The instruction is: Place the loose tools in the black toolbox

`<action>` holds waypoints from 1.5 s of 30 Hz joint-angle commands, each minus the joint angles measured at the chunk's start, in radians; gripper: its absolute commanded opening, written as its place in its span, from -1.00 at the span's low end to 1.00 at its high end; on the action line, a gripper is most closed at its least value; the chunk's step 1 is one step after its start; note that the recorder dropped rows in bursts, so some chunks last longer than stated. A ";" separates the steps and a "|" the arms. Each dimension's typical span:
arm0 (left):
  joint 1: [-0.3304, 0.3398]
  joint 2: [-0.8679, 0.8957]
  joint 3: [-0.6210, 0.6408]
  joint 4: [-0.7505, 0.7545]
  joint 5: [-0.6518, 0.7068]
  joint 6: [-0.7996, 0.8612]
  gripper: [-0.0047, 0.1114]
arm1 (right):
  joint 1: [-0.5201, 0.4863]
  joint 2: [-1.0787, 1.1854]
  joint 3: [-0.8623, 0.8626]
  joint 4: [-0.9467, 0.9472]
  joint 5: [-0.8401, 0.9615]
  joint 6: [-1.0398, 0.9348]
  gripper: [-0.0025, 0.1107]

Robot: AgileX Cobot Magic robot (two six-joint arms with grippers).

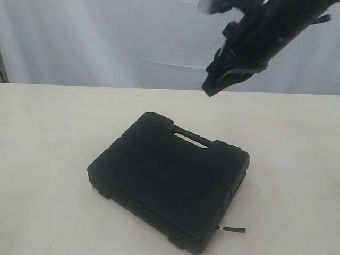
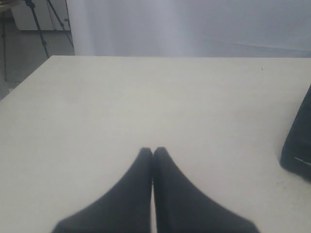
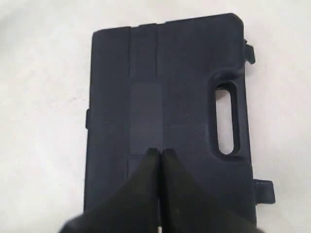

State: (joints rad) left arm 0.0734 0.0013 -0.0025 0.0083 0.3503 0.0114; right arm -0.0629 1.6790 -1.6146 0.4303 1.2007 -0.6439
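One black toolbox (image 1: 169, 180), one small tool, one table (image 1: 48, 159), one left pincer (image 2: 152, 150), one right pincer (image 3: 160, 151)

Exterior looks obliquely, right wrist straight down, both at toolbox (image 1: 170, 178)

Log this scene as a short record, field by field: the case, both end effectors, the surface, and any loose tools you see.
case: black toolbox, lid closed, lying flat
handle: handle slot on the side far from the exterior camera
surface: cream table
left end effector: shut, empty, over the table beside the toolbox
right end effector: shut, empty, raised above the toolbox lid, not touching
loose tools: one small thin tool, at the toolbox's near right side
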 commanded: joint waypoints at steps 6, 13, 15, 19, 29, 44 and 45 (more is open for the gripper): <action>-0.005 -0.001 0.003 -0.008 -0.008 -0.004 -0.92 | 0.174 -0.599 0.453 -0.068 -0.038 0.157 -0.96; -0.005 -0.001 0.003 -0.008 -0.008 -0.004 -0.92 | 0.307 -0.821 0.745 0.065 -0.696 0.157 -0.96; -0.005 -0.001 0.003 -0.008 -0.008 -0.004 -0.92 | 0.325 -0.856 0.786 0.080 -0.746 0.157 -0.96; -0.005 -0.001 0.003 -0.008 -0.008 -0.004 -0.92 | 0.334 -0.899 0.814 0.080 -0.746 0.157 -0.96; -0.005 -0.001 0.003 -0.008 -0.008 -0.004 -0.92 | 0.332 -0.940 0.874 0.054 -0.794 0.127 -0.96; -0.005 -0.001 0.003 -0.008 -0.008 -0.004 -0.92 | -0.363 -1.493 1.379 -0.237 -0.853 0.298 -0.96; -0.005 -0.001 0.003 -0.008 -0.008 -0.004 -0.92 | -0.359 -1.516 1.411 -0.281 -0.871 0.347 -0.96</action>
State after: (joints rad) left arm 0.0734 0.0013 -0.0025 0.0083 0.3503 0.0114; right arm -0.4215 0.2183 -0.2837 0.2574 0.3715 -0.3739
